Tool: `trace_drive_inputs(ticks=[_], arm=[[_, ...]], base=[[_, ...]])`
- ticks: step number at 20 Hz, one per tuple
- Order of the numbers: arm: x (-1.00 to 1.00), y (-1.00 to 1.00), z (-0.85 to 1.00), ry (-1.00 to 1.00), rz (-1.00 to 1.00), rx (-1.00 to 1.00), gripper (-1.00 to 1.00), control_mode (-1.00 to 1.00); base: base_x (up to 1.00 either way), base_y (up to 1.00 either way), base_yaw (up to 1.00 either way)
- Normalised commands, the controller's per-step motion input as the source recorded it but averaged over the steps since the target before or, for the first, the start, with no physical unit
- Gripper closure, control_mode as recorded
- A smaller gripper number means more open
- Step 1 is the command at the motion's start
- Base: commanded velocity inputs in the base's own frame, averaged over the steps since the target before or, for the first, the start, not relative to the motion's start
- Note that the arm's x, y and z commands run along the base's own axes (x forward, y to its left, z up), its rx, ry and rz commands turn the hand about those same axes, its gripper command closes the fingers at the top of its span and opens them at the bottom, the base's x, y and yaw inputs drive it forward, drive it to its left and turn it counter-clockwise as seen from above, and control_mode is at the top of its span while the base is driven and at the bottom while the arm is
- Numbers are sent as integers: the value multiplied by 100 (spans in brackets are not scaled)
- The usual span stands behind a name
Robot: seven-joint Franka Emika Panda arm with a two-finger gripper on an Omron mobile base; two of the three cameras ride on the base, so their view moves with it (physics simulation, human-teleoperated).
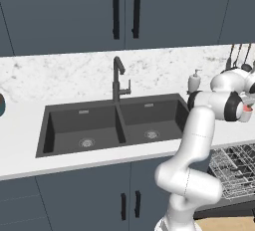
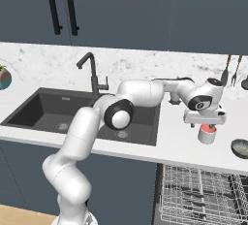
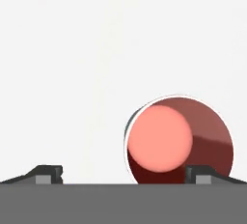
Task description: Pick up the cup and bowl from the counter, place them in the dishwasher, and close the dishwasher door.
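Observation:
A small white cup with a red inside stands upright on the white counter, right of the sink. My gripper hangs just above it, pointing down, open, with nothing between its fingers. In the hand view the cup lies off-centre beside the right fingertip, and the gripper is centred to its left. A dark grey bowl sits on the counter right of the cup. Below the counter, the dishwasher shows its wire rack pulled out. The dishwasher door is hidden under the rack.
A dark double sink with a black faucet lies left of the arm. A white soap dispenser stands behind the sink's right corner. Utensils hang on the marble backsplash. A teal pot sits far left.

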Motion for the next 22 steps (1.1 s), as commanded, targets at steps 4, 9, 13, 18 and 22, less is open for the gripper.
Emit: trace_drive_inputs(ticks=[4,9,13,18,22], arm=[[10,0,-13,0,8,-1,-100,-100],[27,0,-9,3,5,0,-100,-100],[10,0,-1,1,3,0,-100,-100],[11,-9,-14,0,1,0,-100,-100],[0,-1,-15,0,0,0,-100,-100]], base=[[0,0,0],[0,0,0],[0,0,0],[0,0,0],[0,0,0]])
